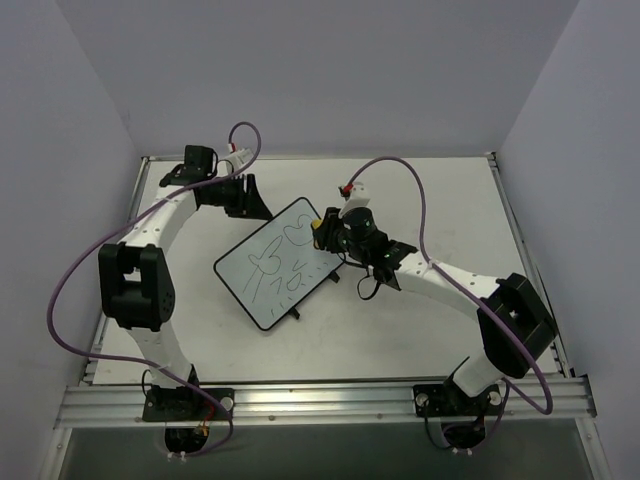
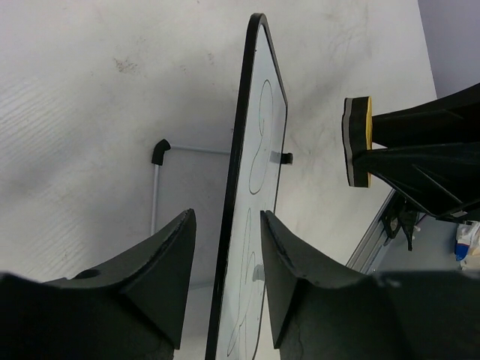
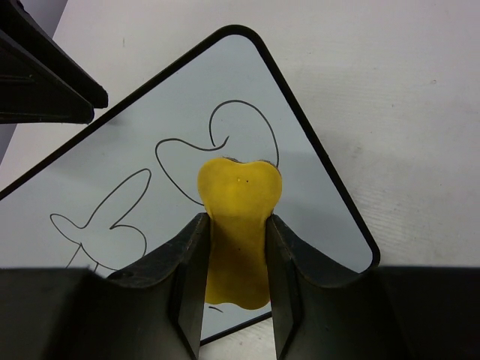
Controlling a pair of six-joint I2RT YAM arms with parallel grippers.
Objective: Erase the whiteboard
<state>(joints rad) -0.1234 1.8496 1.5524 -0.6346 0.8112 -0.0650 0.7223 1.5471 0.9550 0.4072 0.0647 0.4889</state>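
Nearest, at 6 o'clock in the top view, bolted along the near rail of the table [image 1: 450,200]: the left base [image 1: 172,402] and the right base [image 1: 462,398], with both arms bowed outward and reaching back in toward the middle. Just beyond, at the table's centre and set askew with one rounded corner toward 1 o'clock: the whiteboard [image 1: 272,268], covered in dark marker loops [image 3: 241,103] and, to judge by the unbroken lines, not yet wiped anywhere. At that 1 o'clock corner, coming in from 4 o'clock: the right gripper [image 1: 325,232], jaws pinched tight on the yellow eraser [image 3: 238,225], with its head poking out past the fingertips over the nearest loop. Probably held this way to put the wiping face square onto the ink while keeping the fingers off the board. In the left wrist view it looks just clear of the white surface rather than pressed on it. Farther off, on the board's 10 o'clock edge: the left gripper [image 2: 225,216], jaws parted and straddling the black frame [image 2: 238,150], one finger [image 2: 161,262] to each side, with a sliver of gap on both, so nothing is gripped there as yet. Most likely placed so as to pinch the frame and brace a light board that would otherwise skate across the smooth table under the first stroke. Next step, by this reading: secure that hold, then lower the eraser and rub from 1 o'clock toward 7 o'clock. Main hazard: rubbing before the board is pinned and shoving it off its small feet.
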